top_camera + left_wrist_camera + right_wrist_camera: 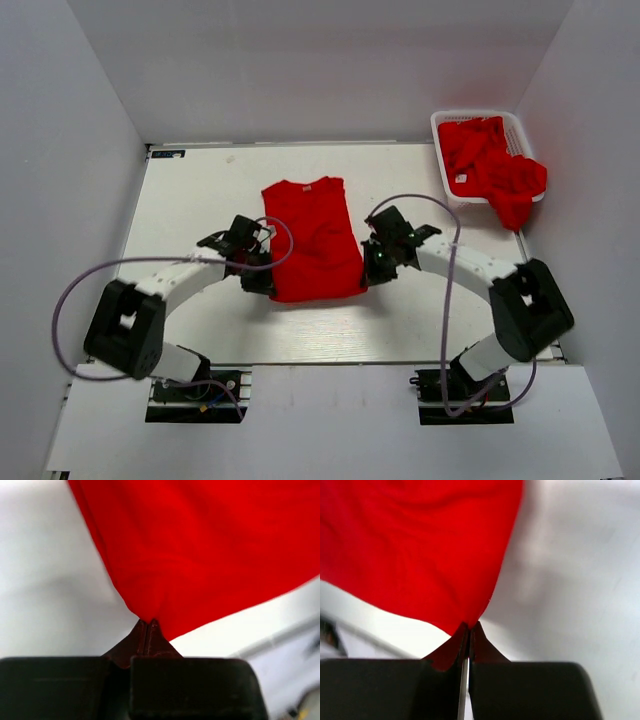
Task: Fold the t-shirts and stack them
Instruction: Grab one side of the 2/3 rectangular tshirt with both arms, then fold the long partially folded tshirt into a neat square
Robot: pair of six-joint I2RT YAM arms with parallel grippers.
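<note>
a red t-shirt (312,238) lies spread flat between your two grippers, its collar at the end away from them and its hem at the near end. your left gripper (148,626) has its jaws pressed together on the hem corner on its side, the cloth gathering to a point at the tips. your right gripper (469,627) pinches the opposite hem corner the same way. the white table (200,200) shows pale beneath both. well beyond the right gripper and off to its right, a heap of red t-shirts (490,165) fills a white slotted basket (478,115), one garment spilling over its rim.
</note>
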